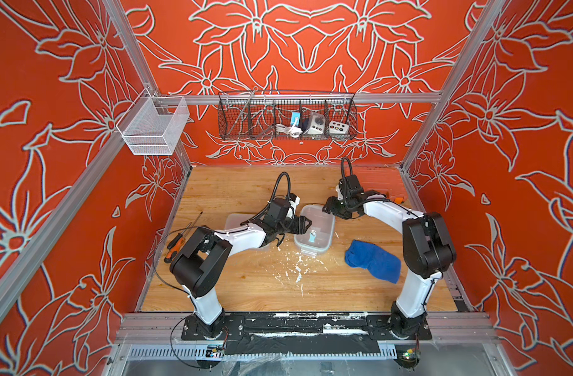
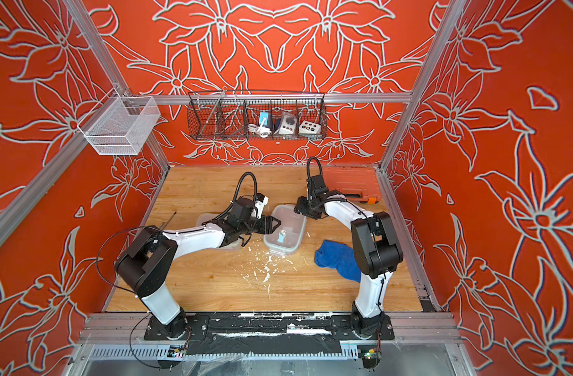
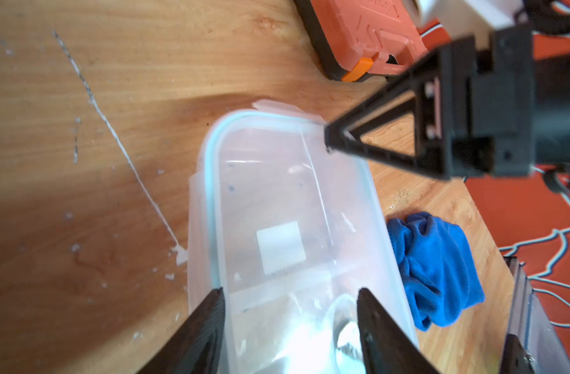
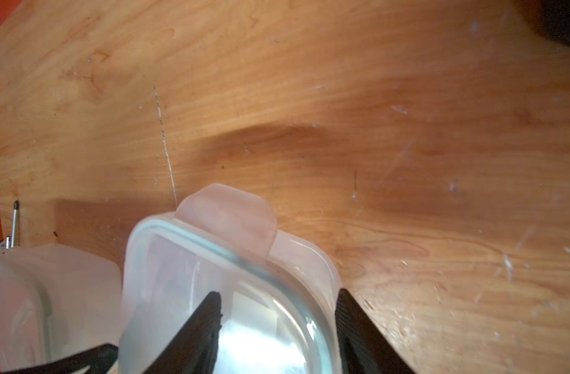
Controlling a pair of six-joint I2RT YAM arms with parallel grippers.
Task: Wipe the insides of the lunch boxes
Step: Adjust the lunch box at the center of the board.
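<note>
Left gripper (image 3: 290,293): jaws parted, both fingertips over the edge of the central lunch box (image 1: 321,228) that faces the left arm, with nothing pinched between them. Right gripper (image 4: 277,291): jaws apart, straddling the far corner of the same box, 1 finger over the inside and 1 outside the wall; cannot tell if they press on it. A clear lid (image 4: 167,275) with a raised snap flap looks to lie on this box. A white label (image 3: 280,247) shows through it. The box sits mid table (image 1: 246,286), between the 2 arms. The 2nd lunch box (image 1: 239,221) is just beside it, partly under the left wrist. Blue cloth (image 1: 373,262) lies near, toward the right arm. Orange tool case (image 2: 350,185) sits at the far right. 2 screwdrivers (image 1: 181,239) lie at the left edge.
</note>
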